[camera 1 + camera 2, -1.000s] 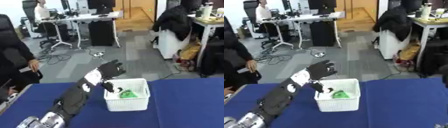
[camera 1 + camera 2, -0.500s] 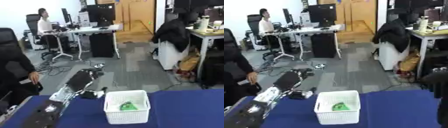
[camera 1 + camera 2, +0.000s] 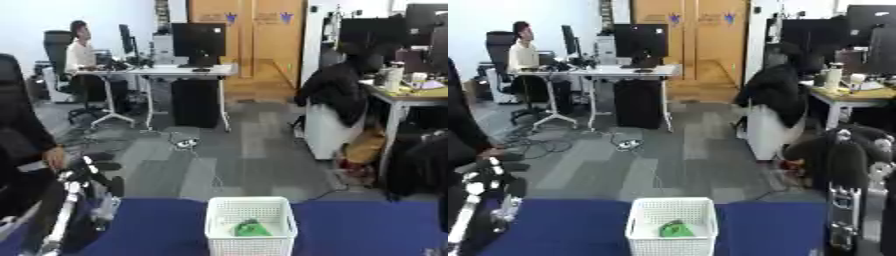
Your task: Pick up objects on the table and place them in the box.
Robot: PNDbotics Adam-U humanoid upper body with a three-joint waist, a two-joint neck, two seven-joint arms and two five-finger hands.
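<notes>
I see the blue worktop (image 3: 157, 225) across the bottom of both views; the office floor and desks lie beyond its far edge. The white box (image 3: 250, 231), a slatted basket, stands upright near the middle of the worktop, mouth up, its walls flaring slightly toward the rim; it looks about as wide as deep, so I cannot call a long axis. Inside it, on the bottom, lies a small green object (image 3: 251, 229); it is a blurred lump, and I cannot tell which way it points. My left robot hand (image 3: 96, 172) is raised at the left edge, well apart from the box, over the worktop's far corner; its fingers are too blurred for me to tell whether they are straight or curled. The right eye view shows what the left eye view does not: my right robot hand (image 3: 855, 145) held up at the right edge, fingers open with nothing in them that I can see.
</notes>
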